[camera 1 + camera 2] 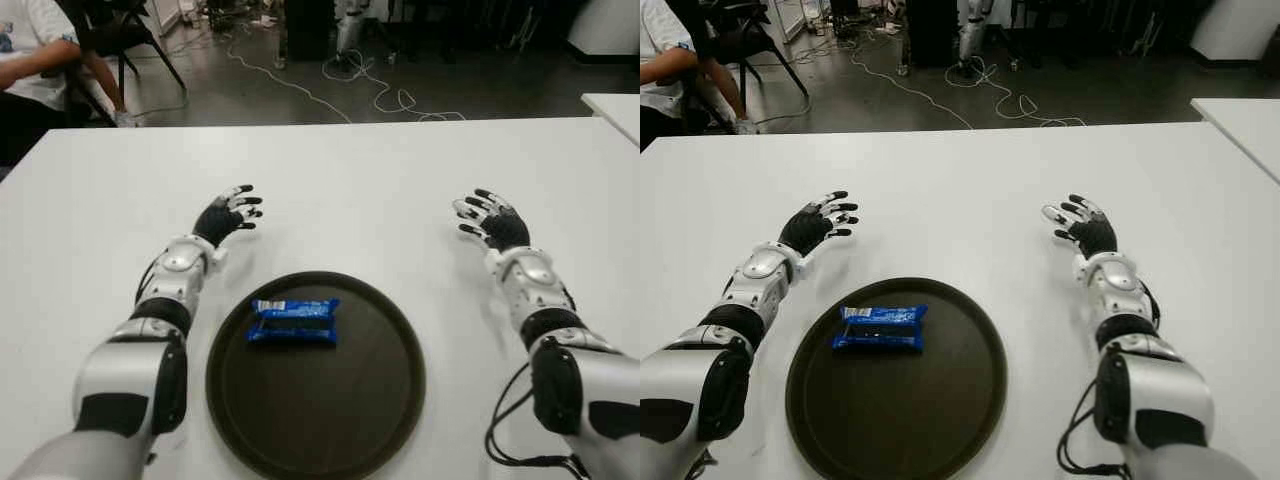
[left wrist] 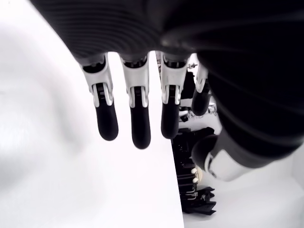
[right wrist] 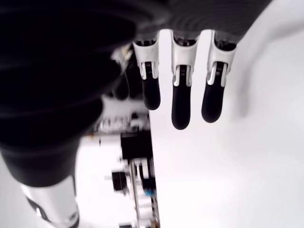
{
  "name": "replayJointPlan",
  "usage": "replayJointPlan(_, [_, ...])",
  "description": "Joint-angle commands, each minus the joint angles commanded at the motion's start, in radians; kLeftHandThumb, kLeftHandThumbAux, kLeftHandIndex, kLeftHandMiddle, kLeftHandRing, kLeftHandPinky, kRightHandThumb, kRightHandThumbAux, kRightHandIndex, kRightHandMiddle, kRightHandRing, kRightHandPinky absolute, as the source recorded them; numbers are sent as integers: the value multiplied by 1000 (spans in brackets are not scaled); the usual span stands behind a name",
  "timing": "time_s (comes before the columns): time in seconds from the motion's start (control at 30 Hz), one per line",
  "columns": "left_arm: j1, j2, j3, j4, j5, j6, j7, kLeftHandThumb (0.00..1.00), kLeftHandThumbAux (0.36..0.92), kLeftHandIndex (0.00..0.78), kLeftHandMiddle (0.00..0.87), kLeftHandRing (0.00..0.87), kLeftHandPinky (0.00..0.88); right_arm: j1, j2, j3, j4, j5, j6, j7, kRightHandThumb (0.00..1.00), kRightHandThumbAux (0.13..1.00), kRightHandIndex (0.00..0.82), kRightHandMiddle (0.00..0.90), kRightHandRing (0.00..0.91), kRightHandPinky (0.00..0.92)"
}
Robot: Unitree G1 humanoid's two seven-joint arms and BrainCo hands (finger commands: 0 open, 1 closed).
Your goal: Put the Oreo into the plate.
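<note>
Blue wrapper with white print marks the Oreo (image 1: 294, 322), which lies flat inside the plate (image 1: 370, 420), in its far left part, near the rim. The plate is dark, round and sits on the white tabletop (image 1: 380, 190) between the two arms.

The left hand (image 1: 228, 215) shows over the tabletop beyond the plate's left edge, farther from the robot than the Oreo and a little to its left; the two are apart, with bare white surface and the plate's rim between them. Its fingers (image 2: 135, 116) are stretched out and spread, holding nothing.

The right hand (image 1: 490, 222) shows over the tabletop on the other side, well apart from the Oreo and beyond the plate's right edge. Its fingers (image 3: 180, 102) are also extended and loose, with nothing in them.

At the far left, a person (image 1: 35, 50) sits beside a chair (image 1: 125, 35), and cables (image 1: 380, 95) lie on the floor behind the tabletop.
</note>
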Motion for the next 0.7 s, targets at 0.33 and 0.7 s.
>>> replayJointPlan(0.33, [3, 5, -2, -2, 2, -5, 1, 0, 700, 134, 224, 252, 277, -2, 4, -3, 1, -10, 11, -6, 0, 804, 192, 278, 308, 351])
replayJointPlan(0.7, [2, 7, 2, 2, 0, -7, -7, 0, 667, 143, 231, 260, 283, -4, 7, -2, 1, -14, 12, -16, 0, 800, 196, 285, 316, 358])
